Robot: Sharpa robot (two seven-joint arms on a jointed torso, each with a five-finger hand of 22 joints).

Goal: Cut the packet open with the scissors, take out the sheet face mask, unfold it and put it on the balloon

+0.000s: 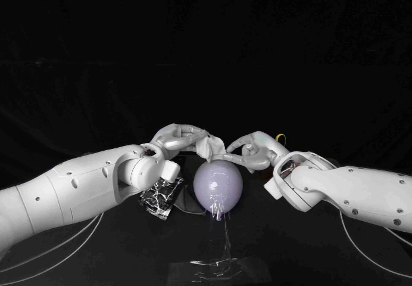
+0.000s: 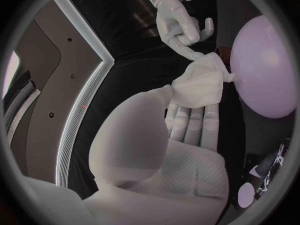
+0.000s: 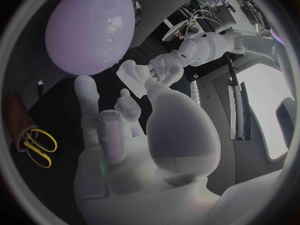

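Left hand (image 1: 178,140) and right hand (image 1: 253,149) are meeting above the balloon (image 1: 217,186), with the sheet mask (image 1: 210,146) bunched between them. The balloon is standing right under the mask, its top touching or just short of the mask's lower edge; cannot tell which. It is sitting between the two forearms, so both wrists are crowding it.

The packet (image 1: 163,196) is lying just beside the balloon, on the robot's left, partly tucked under the left wrist. A clear plastic piece (image 1: 215,271) is lying on the black table (image 1: 86,256) near the robot, below the balloon. In the right wrist view, the scissors (image 3: 36,147) are lying apart from the hands, tucked into a brown sheath (image 3: 15,117).

Left fingers (image 2: 194,119) are grasping the mask: it is draping over their tips in the left wrist view, and the right wrist view shows that hand curling round it. Right fingers (image 2: 184,40) are reaching in to the mask's lower right edge and touching it; cannot tell whether they are pinching it or just resting there.

Mask: white, soft, matte, folded into a creased wad, not spread out. Balloon: pale lilac, smooth, glossy, egg-shaped, with faint streaks on its skin. Packet: crinkled, shiny, dark with pale print. Scissors: yellow looped handles. Hands: silver, with a dotted texture on the palms. Arms: smooth white shells.
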